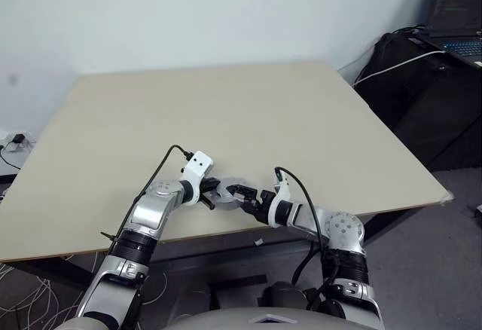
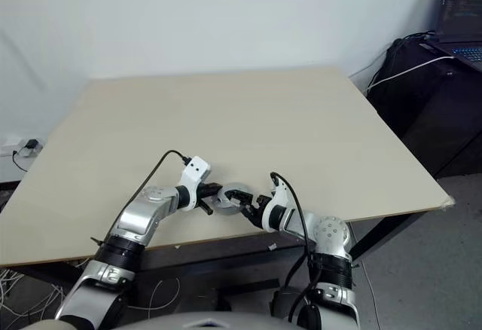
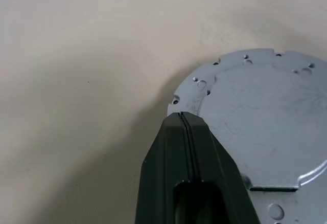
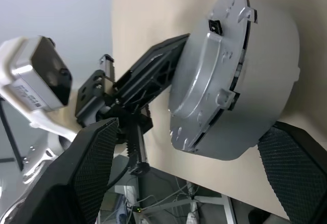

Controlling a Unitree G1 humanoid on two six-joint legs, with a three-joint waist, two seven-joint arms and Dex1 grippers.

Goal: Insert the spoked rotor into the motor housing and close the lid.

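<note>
The closed motor housing [image 4: 240, 75], lid [image 3: 260, 127] on, sits at the counter's [image 1: 248, 111] near edge, between both hands. The left hand [image 3: 183, 119] is clenched empty, fingertips resting against the lid's rim; the right hand [image 4: 199, 173] is spread wide, its fingers flanking the drum without gripping. It looks rigid, smooth and fairly heavy, best gripped across its side wall.

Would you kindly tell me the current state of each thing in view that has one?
lid, seated on the motor housing, closed.
motor housing, covered by the lid.
left gripper, shut, at the lid's edge.
right gripper, open, straddling the motor housing.
laptop, open, screen lit.
</note>
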